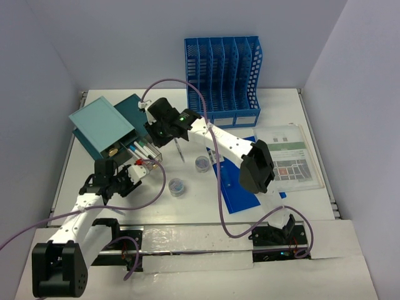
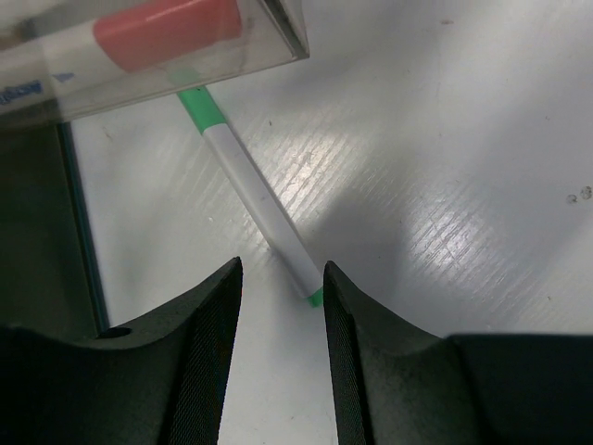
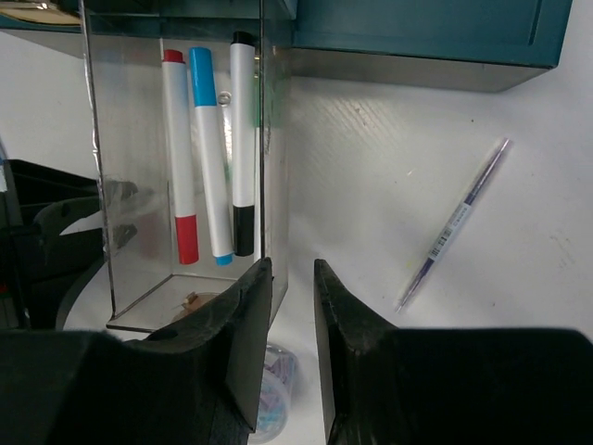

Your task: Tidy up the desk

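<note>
You're at the pickup: left end effector (image 2: 280,278) open astride the green marker (image 2: 255,199) — close next — right end effector (image 3: 292,273) at the clear drawer (image 3: 139,185), part open, gripping nothing.

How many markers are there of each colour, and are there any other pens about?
Red marker: 1
Blue marker: 1
Black marker: 1
Green marker: 1
Thin clear pen: 1
Total: 5
</note>
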Tool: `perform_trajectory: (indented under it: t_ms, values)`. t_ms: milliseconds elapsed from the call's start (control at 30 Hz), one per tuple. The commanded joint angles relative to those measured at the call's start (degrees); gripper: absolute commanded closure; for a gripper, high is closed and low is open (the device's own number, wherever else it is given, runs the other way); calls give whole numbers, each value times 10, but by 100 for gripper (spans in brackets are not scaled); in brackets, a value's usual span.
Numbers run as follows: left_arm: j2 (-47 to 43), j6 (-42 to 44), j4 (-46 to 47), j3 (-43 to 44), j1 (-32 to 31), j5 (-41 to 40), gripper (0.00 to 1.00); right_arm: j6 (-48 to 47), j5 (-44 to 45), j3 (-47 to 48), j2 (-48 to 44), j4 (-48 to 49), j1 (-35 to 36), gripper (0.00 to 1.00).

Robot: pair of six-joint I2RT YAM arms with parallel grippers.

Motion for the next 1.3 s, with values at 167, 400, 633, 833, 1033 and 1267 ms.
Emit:
perform_trajectory:
  t_ms: [167, 400, 633, 833, 1033, 1267]
  values:
    - [23, 13, 21, -11, 5, 21, 52, -10, -17, -1, -22, 7, 6, 57]
    - [67, 4, 53, -11, 6, 30, 52, -9, -15, -7, -11, -5, 8, 55]
    - [59, 22, 44, -18, 7, 15, 61, -6, -27, 16, 12, -24, 9, 55]
    - [26, 28, 0, -10, 8, 16, 64, -6, -33, 15, 13, -24, 8, 62]
    - [-1, 28, -22, -4, 11, 24, 64, -8, -31, 16, 16, -25, 8, 77]
    - [8, 29, -22, -3, 20, 24, 68, -10, -13, 28, 22, -33, 6, 83]
